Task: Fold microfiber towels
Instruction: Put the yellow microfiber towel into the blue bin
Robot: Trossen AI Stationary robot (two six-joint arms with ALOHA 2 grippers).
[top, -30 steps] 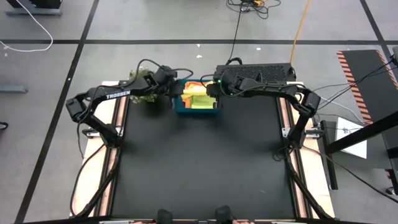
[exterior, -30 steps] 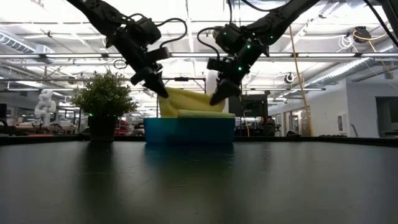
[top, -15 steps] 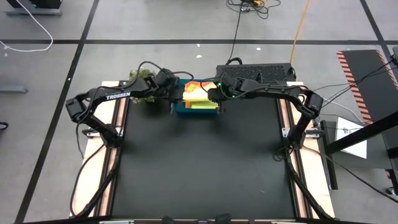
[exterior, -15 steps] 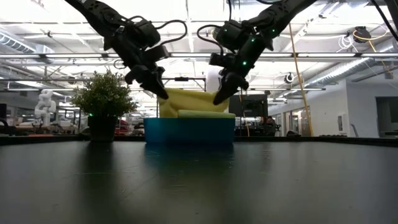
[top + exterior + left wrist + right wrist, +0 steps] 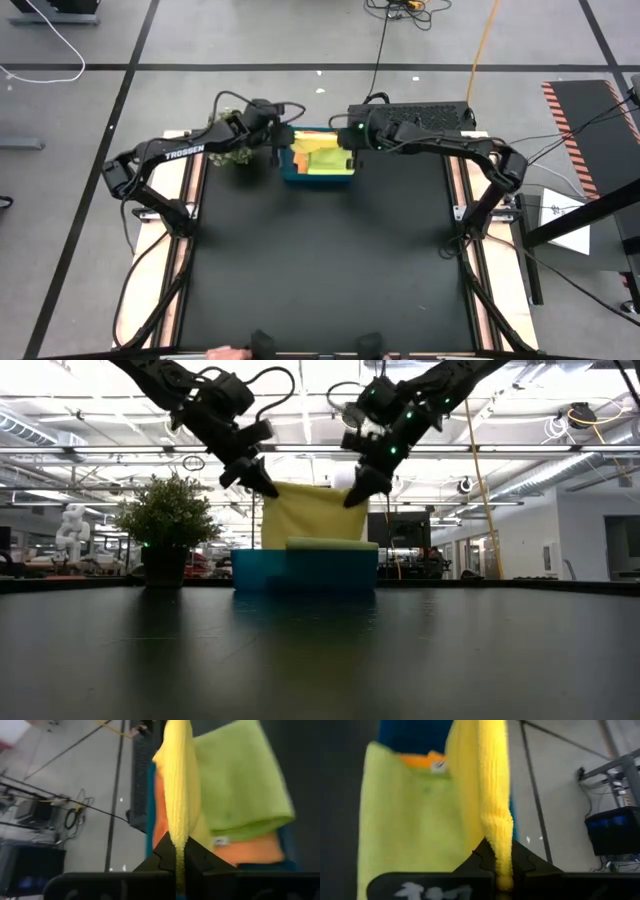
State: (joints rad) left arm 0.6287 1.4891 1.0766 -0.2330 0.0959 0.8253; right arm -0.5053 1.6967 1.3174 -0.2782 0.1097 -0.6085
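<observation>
A yellow towel hangs spread between my two grippers above the blue tray at the table's far edge. My left gripper is shut on its upper left corner, my right gripper on its upper right corner. A lime green towel and orange-yellow towels lie stacked in the tray. The yellow towel's lower edge is hidden behind the tray's wall. My left gripper pinches the yellow towel's upper corner between its two fingers, slanting down from the table's left. The towel hangs below, its top edge drawn nearly level. My right gripper pinches the opposite upper corner between its two fingers, slanting down from the right. The towel hangs below it.
A small green bushy plant in a dark pot stands just left of the tray. A black box with cables sits behind the table's far right. The dark table stretches toward the near edge.
Both grippers have risen above the tray, each holding its corner. The yellow towel has been lifted out of the tray and now hangs as a flat sheet with its top edge pulled straighter.
</observation>
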